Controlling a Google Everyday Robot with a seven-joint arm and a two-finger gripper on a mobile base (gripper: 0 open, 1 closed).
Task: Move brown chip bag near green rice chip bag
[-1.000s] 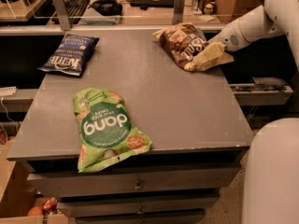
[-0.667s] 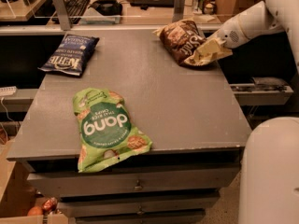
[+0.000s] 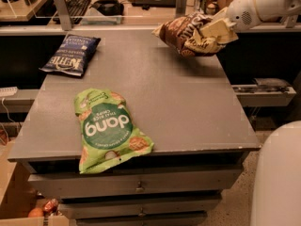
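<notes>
The brown chip bag (image 3: 183,32) hangs in the air above the table's far right part, crumpled and tilted. My gripper (image 3: 217,31) is shut on its right end, with the white arm reaching in from the upper right. The green rice chip bag (image 3: 106,127) lies flat at the front left of the grey table (image 3: 188,107), its lower end overhanging the front edge. The two bags are far apart.
A dark blue chip bag (image 3: 70,54) lies at the table's far left corner. Drawers (image 3: 136,185) sit under the table front. A desk with a keyboard (image 3: 77,3) stands behind. A white robot part (image 3: 277,178) fills the lower right.
The brown chip bag has been lifted off the table surface and now hangs in my gripper, slightly higher and further up than before. The other bags have not moved.
</notes>
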